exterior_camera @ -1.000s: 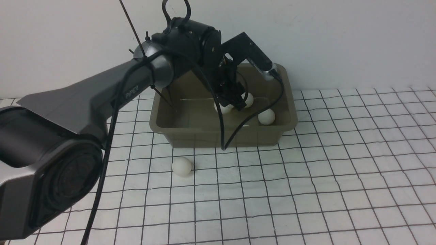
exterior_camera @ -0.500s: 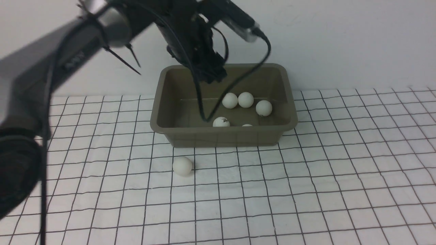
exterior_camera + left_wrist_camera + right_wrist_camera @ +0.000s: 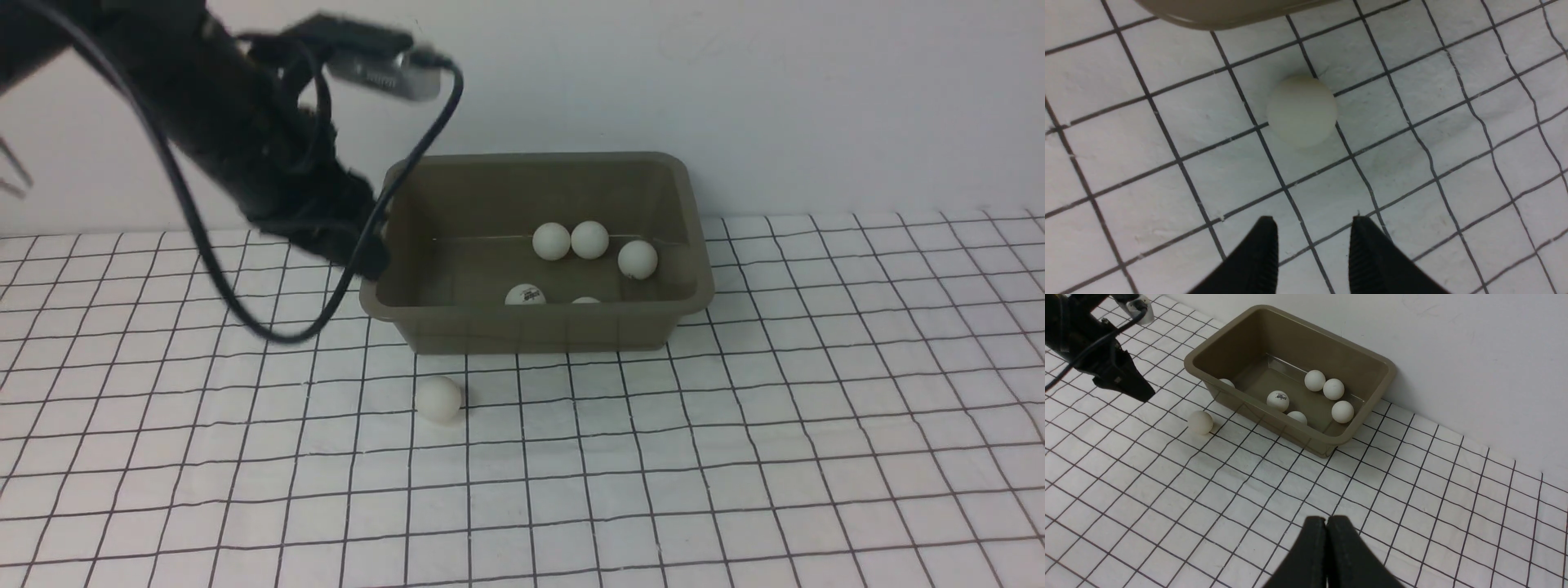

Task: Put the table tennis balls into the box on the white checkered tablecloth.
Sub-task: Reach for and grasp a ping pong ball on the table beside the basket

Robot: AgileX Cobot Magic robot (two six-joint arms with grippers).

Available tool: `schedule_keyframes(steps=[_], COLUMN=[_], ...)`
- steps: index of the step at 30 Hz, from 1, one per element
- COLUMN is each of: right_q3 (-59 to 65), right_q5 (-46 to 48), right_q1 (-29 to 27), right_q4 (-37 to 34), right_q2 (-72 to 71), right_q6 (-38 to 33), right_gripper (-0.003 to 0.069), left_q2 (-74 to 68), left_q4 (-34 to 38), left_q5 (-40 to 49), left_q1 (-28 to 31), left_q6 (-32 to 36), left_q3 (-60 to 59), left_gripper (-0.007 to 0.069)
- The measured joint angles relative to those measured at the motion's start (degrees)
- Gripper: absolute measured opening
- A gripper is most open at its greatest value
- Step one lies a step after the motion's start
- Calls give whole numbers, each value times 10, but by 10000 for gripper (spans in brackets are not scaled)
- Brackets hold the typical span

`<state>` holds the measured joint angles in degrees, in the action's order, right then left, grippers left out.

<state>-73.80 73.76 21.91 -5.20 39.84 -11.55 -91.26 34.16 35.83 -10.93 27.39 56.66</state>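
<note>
The olive-grey box (image 3: 531,327) stands on the white checkered tablecloth (image 3: 735,449) by the back wall. Several table tennis balls lie in it, among them a pair (image 3: 551,241) at the back and one with a dark mark (image 3: 526,295). One more ball (image 3: 439,398) rests on the cloth just in front of the box, also seen from both wrists (image 3: 1302,111) (image 3: 1200,422). My left gripper (image 3: 359,253) (image 3: 1313,222) hangs beside the box's left end, above the cloth, open and empty, the loose ball ahead of its fingertips. My right gripper (image 3: 1327,519) is shut and empty, well back from the box (image 3: 1306,347).
The left arm's black cable (image 3: 269,327) loops down by the box's left front corner. The white wall (image 3: 816,98) stands right behind the box. The cloth is slightly wrinkled.
My left arm rose out of the box and swung left, now beside the box's left end. Its jaws narrowed. The marked ball came into view on the box floor.
</note>
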Motion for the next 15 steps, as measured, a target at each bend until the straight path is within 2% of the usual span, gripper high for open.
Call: schedule_keyframes(steps=[8, 15], right_q3=[0, 0], right_q5=[0, 0], right_q1=[0, 0], right_q4=[-19, -34], right_q2=[0, 0], right_q6=[0, 0], right_gripper=[-17, -17], left_q2=[-29, -57], left_q4=[15, 21], left_q5=[-25, -43], left_q1=[-9, -24], left_q6=[45, 88], left_q3=[-5, -5], left_gripper=[248, 318])
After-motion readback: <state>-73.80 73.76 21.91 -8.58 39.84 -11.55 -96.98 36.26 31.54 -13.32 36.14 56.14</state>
